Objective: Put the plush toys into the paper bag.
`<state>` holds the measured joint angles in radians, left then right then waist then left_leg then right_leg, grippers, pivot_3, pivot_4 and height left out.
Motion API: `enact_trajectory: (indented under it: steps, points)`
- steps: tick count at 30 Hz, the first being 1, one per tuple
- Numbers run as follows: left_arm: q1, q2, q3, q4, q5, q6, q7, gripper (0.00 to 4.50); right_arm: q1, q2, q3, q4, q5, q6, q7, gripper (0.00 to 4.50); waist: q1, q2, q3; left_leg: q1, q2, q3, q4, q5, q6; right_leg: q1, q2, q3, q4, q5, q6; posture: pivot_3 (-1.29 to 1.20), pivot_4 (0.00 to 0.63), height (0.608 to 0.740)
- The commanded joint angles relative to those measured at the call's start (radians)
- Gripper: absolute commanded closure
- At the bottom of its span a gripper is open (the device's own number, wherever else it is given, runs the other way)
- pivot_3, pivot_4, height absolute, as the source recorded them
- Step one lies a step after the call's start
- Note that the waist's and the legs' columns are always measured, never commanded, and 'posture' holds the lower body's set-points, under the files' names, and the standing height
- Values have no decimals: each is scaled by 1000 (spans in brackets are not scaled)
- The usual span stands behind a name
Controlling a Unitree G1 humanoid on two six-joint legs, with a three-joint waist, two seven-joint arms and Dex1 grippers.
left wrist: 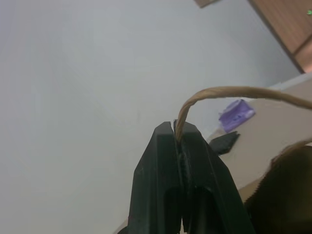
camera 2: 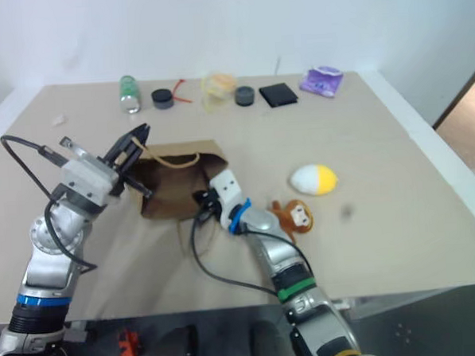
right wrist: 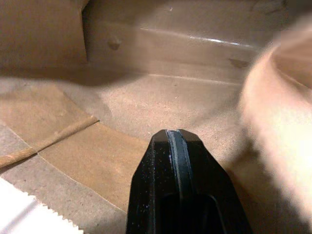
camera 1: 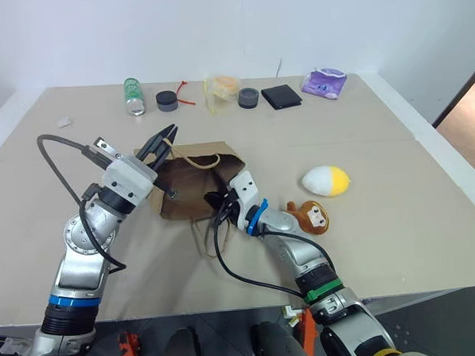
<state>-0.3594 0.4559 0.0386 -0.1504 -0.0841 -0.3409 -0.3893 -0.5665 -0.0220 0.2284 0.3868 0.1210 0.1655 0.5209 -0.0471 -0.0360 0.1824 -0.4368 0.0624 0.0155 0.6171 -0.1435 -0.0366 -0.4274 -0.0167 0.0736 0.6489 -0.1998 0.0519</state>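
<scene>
The paper bag (camera 1: 194,184) lies mid-counter, its mouth facing the robot, with the monkey toy (camera 1: 311,216) and egg toy (camera 1: 326,180) just right of it on open counter (camera 1: 400,241). The left tool (camera 1: 165,143) is clenched on the bag's cord handle (left wrist: 229,92), lifting it. The right tool (camera 1: 220,203), clamped empty, reaches into the bag's mouth.

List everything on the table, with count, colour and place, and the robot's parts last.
paper bag: 1, brown, lying mid-table
egg plush: 1, white and yellow, right of bag
monkey plush: 1, brown, in front of the egg
can: 1, green, far edge
round tubs: 2, dark, far edge
plastic bag: 1, yellowish clear, far edge
flat case: 1, black, far edge
pouch: 1, purple, far right
left gripper: fingers shut on the bag handle
right gripper: fingers shut, at the bag's mouth
</scene>
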Motion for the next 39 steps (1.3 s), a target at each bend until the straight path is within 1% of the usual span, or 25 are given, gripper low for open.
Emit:
enact_trajectory:
  steps: [1,4,10,15,18,22,23,24,25,28,29,30,32,34,36,39]
  points:
    - [-46,-15,55,-50,-33,48,44,4500,12,-22,14,6,-45,12,-8,4480,1,0,0,0,0,0,0,0,0,0,0,0,0,0,0,0,150,740]
    - [-89,-25,76,-66,-55,95,65,4500,12,-29,30,1,-72,22,-5,4480,2,-1,-1,0,0,-1,0,0,0,1,0,0,0,0,0,0,150,740]
    - [-139,-32,91,-107,-58,134,82,4500,17,-26,30,-18,-77,46,5,4480,2,-2,-1,0,0,-1,0,0,0,1,0,0,-1,0,0,0,150,740]
    - [-111,-39,77,-122,-50,143,70,4500,14,-22,28,-35,-72,42,13,4480,2,-2,-1,0,0,-1,0,0,0,1,0,0,-1,-1,0,0,150,740]
    - [-77,-47,59,-129,-45,142,61,4500,24,-17,6,-106,-17,-18,62,4480,2,-2,-1,0,0,-1,0,0,0,1,0,0,-1,-1,0,0,150,740]
    - [-38,-55,40,-127,-41,139,44,4500,44,-43,-38,-295,93,-19,152,3139,1,-1,-1,-2,0,-1,0,0,0,0,0,0,-1,-1,0,0,150,740]
    - [-32,-56,38,-128,-41,139,42,4500,47,-51,-49,-331,113,-8,159,2649,1,-1,-1,-2,0,-1,0,0,0,0,0,0,-1,-1,0,0,150,740]
    - [-26,-57,33,-128,-39,134,39,4500,51,-86,-76,-409,165,48,182,2231,1,-1,-1,-2,0,-1,0,0,0,-1,0,0,-1,-1,0,0,150,740]
    - [-21,-58,30,-128,-37,131,36,4500,55,-114,-94,-467,203,92,198,1599,1,-1,0,-2,0,-1,0,0,0,-1,0,0,-1,-1,0,0,150,740]
    - [-17,-63,30,-122,-38,132,31,4500,66,-223,-151,-591,305,213,248,19,4,-1,-1,-2,0,-1,0,0,0,0,0,0,-1,-1,0,0,150,740]
    - [-18,-64,29,-120,-40,135,29,4500,69,-301,-198,-618,357,291,281,19,4,-1,-1,-2,0,-1,0,0,0,0,-1,0,-2,-1,0,0,150,740]
    - [-19,-65,29,-120,-42,136,27,4500,70,-357,-230,-635,396,347,300,19,4,-1,0,-2,0,-1,0,0,-1,0,-1,-1,-2,-1,0,0,150,740]
    - [-20,-68,27,-119,-43,138,25,4500,76,-505,-298,-628,430,422,359,19,5,-1,0,-2,-1,0,0,0,-1,0,-3,-1,-3,-1,0,0,150,740]
    - [-20,-70,25,-118,-44,139,23,4500,86,-631,-340,-588,443,474,407,19,5,-1,0,-2,-3,1,0,-1,-1,0,-6,-1,-3,-1,0,0,150,740]
    - [-19,-73,23,-115,-44,136,21,4500,100,-736,-359,-528,438,508,456,19,3,-1,0,-2,-4,2,-1,-1,0,0,-6,-1,-4,-2,1,0,150,740]
    - [-18,-77,22,-110,-44,132,18,4500,123,-831,-363,-437,416,523,511,19,2,-1,0,-1,-4,2,-1,-2,1,0,-6,0,-4,-3,1,0,150,740]
